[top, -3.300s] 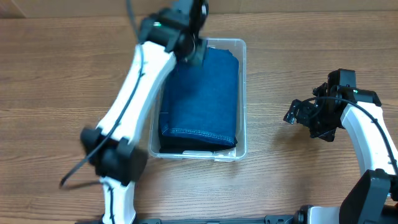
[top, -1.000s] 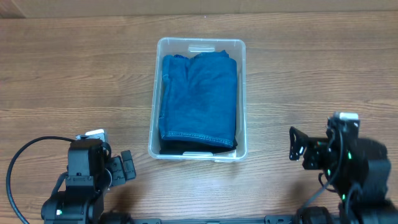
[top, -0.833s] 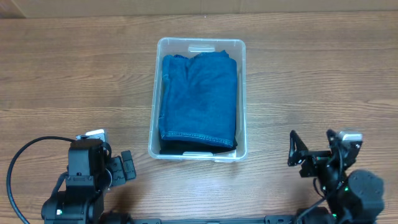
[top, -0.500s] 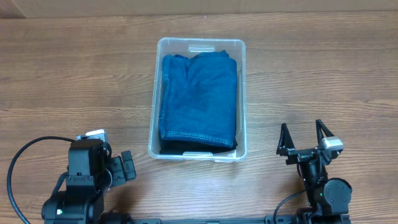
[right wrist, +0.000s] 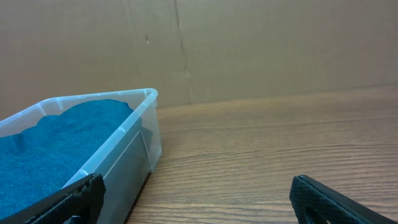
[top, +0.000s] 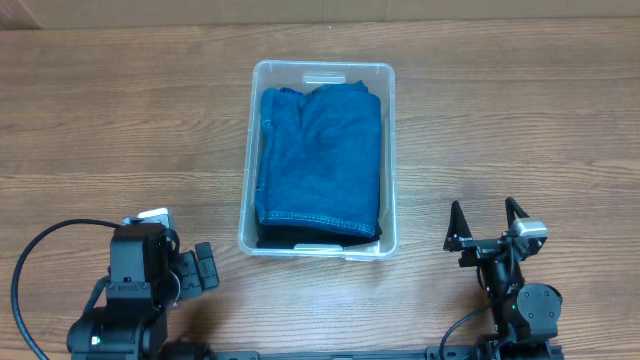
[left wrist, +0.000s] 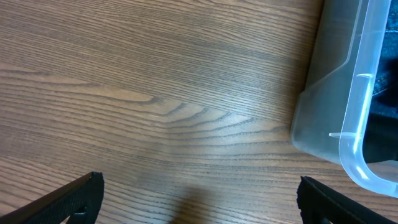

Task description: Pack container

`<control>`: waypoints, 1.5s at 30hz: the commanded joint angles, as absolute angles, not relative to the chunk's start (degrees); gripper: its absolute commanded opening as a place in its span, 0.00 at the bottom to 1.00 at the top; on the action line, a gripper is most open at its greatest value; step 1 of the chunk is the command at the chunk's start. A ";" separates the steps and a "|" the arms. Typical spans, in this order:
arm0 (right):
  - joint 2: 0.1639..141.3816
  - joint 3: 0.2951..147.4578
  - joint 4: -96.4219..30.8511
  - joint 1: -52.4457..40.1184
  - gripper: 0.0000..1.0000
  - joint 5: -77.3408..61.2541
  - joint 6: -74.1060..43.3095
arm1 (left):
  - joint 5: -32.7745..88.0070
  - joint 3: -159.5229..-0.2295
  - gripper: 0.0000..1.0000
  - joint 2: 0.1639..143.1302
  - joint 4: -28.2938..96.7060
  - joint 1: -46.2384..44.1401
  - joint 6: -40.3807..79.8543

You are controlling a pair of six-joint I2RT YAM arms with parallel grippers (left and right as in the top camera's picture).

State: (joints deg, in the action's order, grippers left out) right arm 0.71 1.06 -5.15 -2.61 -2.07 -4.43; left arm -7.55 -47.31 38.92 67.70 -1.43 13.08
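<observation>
The container (top: pixel 246 160) is a clear plastic bin at the table's middle, filled with folded blue denim (top: pixel 320 160) over a dark layer (top: pixel 300 238) at its near end. My left gripper (top: pixel 203 268) is raised at the front left, open and empty. In the left wrist view its gripper (left wrist: pixel 199 186) spans bare wood, with the container's corner (left wrist: pixel 354 124) at the right. My right gripper (top: pixel 484 212) stands open at the front right, apart from the bin. In the right wrist view this gripper (right wrist: pixel 198 186) holds nothing; the container (right wrist: pixel 124 134) and denim (right wrist: pixel 56 137) lie to its left.
A cardboard wall (right wrist: pixel 249 50) stands behind the wooden table (top: pixel 520 120). A black cable (top: pixel 30 260) loops beside the left arm's base at the front left edge.
The right arm has turned its open jaws toward the far side. The left arm has moved back from over the container to the front left and opened its jaws; the container has not moved.
</observation>
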 commanded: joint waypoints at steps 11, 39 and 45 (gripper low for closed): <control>0.16 0.47 -4.80 -2.22 1.00 -1.32 -4.14 | -7.66 -47.35 1.00 38.50 67.48 -2.42 12.43; 0.16 0.49 -4.80 -2.22 1.00 -1.32 -4.14 | -0.49 -0.30 1.00 0.25 3.77 -4.36 -6.24; 0.16 0.47 -4.80 -2.22 1.00 -1.32 -4.14 | -0.40 -0.30 1.00 0.32 4.43 -4.43 -6.24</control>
State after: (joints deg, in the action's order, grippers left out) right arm 0.62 1.06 -5.13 -2.61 -2.07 -4.43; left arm -1.04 -0.47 0.99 4.49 -4.54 -4.91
